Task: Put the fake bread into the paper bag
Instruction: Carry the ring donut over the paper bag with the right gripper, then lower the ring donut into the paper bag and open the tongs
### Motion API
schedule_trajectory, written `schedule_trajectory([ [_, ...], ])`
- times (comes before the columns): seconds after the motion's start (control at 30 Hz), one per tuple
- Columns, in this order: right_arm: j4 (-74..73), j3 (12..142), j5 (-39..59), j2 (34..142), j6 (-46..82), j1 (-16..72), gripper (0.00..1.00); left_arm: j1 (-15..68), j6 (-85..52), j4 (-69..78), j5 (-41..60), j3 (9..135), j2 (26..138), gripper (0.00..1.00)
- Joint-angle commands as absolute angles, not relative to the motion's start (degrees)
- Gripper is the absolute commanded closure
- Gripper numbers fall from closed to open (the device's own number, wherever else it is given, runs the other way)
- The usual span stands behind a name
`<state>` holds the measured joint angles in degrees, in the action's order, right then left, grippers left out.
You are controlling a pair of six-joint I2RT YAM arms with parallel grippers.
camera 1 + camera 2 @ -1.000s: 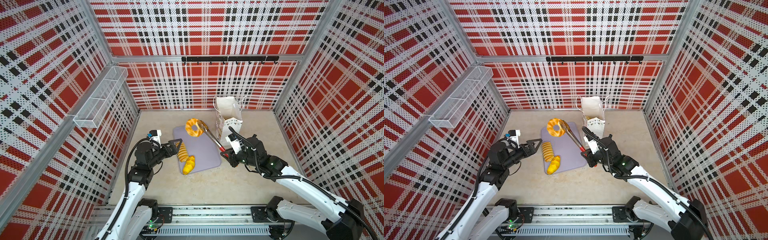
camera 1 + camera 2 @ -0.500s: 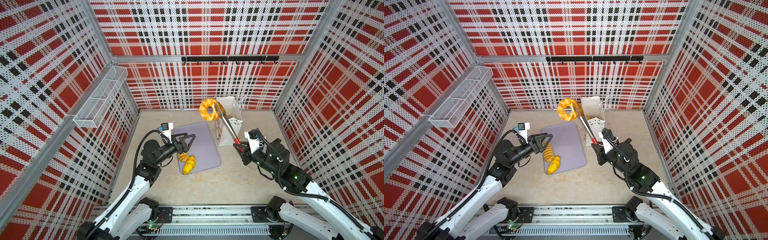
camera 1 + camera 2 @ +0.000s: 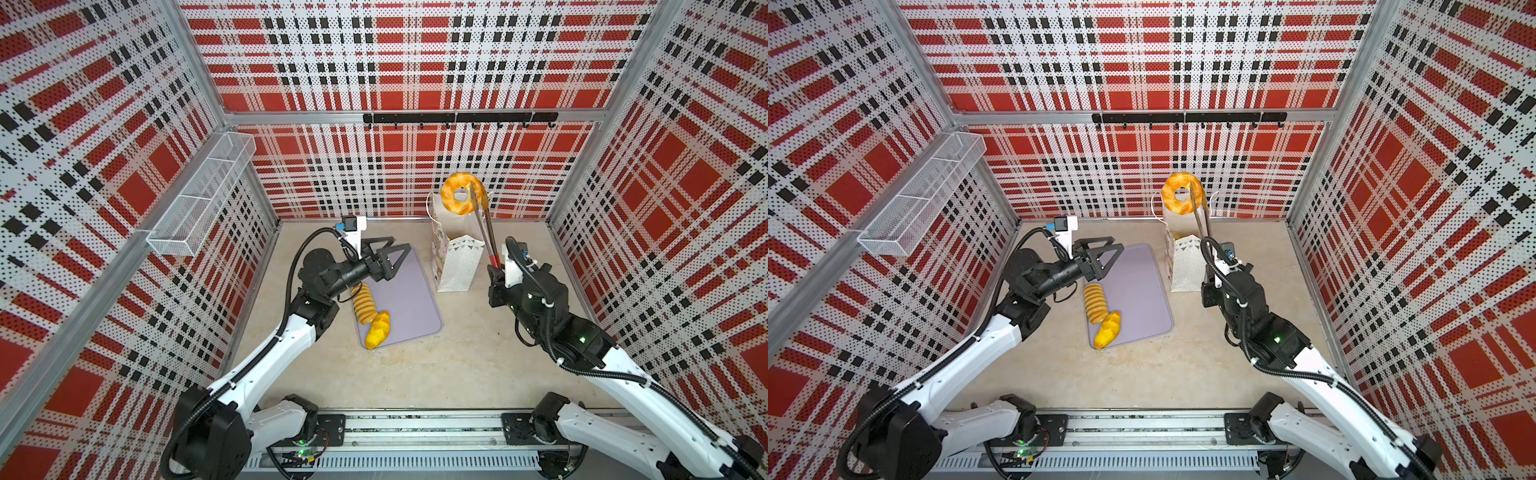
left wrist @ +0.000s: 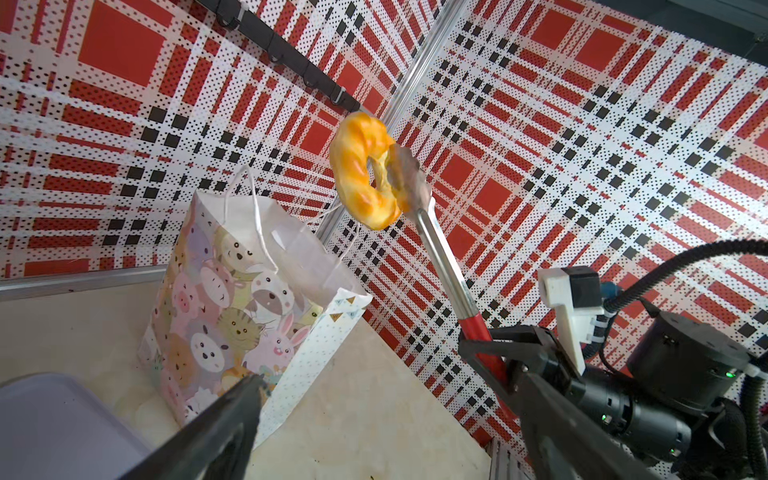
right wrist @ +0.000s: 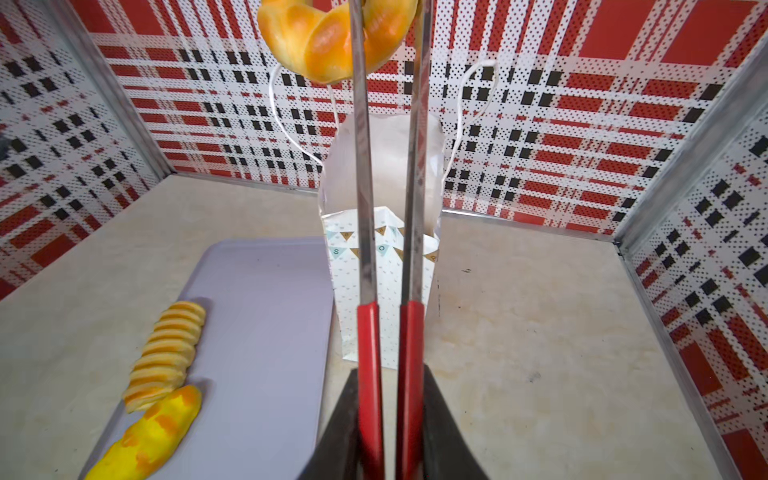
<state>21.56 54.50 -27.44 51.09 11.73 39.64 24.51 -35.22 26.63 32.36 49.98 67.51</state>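
Tray (image 3: 409,299) holds loaf (image 3: 363,305) and bun (image 3: 378,330); paper bag (image 3: 457,266) contents unclear; right gripper (image 3: 497,272) clamps tongs (image 3: 484,232) pinching doughnut (image 3: 459,199); left gripper (image 3: 402,243) gapes.

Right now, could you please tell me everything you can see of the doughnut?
The doughnut is a glossy, plastic-looking golden-orange ring with twisted ribs and paler patches. It hangs on edge in the air, one side pinched between the metal tips of the tongs, whose red handles the right gripper clamps. It is above the open bag, touching only the tongs.

Red plaid walls (image 3: 415,62), beige floor (image 3: 457,353)
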Motion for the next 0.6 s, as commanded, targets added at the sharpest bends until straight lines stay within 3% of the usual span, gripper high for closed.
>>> schedule_trajectory([
  [0.0,20.66,56.29,-32.16,52.0,12.25,39.9,0.79,25.36,-33.32,28.85,31.58,51.28,67.65,0.02],
  [0.57,24.39,58.81,-39.5,61.92,12.08,39.9,0.77,25.64,-31.64,26.37,28.94,53.59,70.8,0.02],
])
